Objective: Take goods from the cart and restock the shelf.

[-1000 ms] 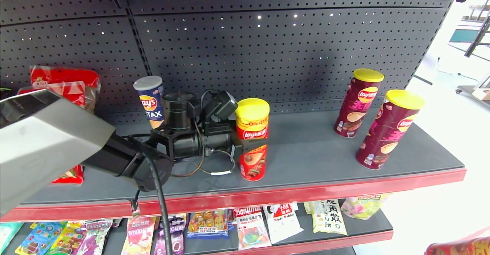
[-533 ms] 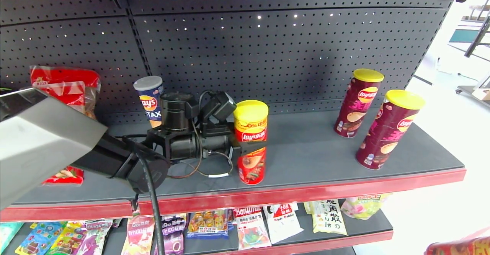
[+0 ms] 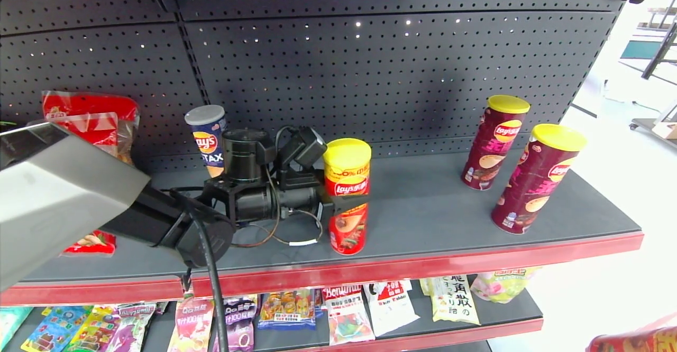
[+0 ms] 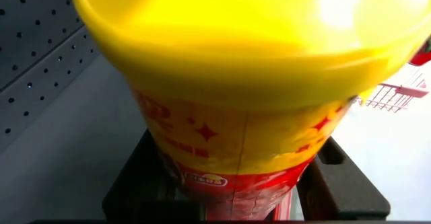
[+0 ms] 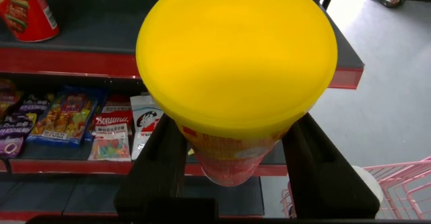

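**Fingers (image 4: 145, 177) clamped on a can at the shelf**

Both black fingers of the left gripper (image 3: 346, 204) press against opposite sides of a red-and-yellow cardboard chip can with a yellow plastic lid (image 3: 347, 180), holding it at about mid-height. The can is upright, with its base down at the front part of the dark grey shelf board with a red front lip (image 3: 423, 209). Whether it bears on the board cannot be told.

Just behind the left arm, against the black perforated back panel (image 3: 370, 66), stands a blue chip can with a grey lid (image 3: 207, 139). Red snack bags (image 3: 90, 114) lie further to the left. Well to the right stand two maroon chip cans with yellow lids (image 3: 494, 141), one nearer the panel and the other (image 3: 538, 177) nearer the lip.

The right gripper (image 5: 232, 163) has its fingers (image 5: 316, 163) clamped on a second yellow-lidded can (image 5: 236, 56) of the same red-and-yellow kind, held upright out in front of the shelving. Beside it is a pink wire cart (image 5: 404, 183). Colourful snack packets (image 3: 344, 309) lie in a row on the lower shelf.
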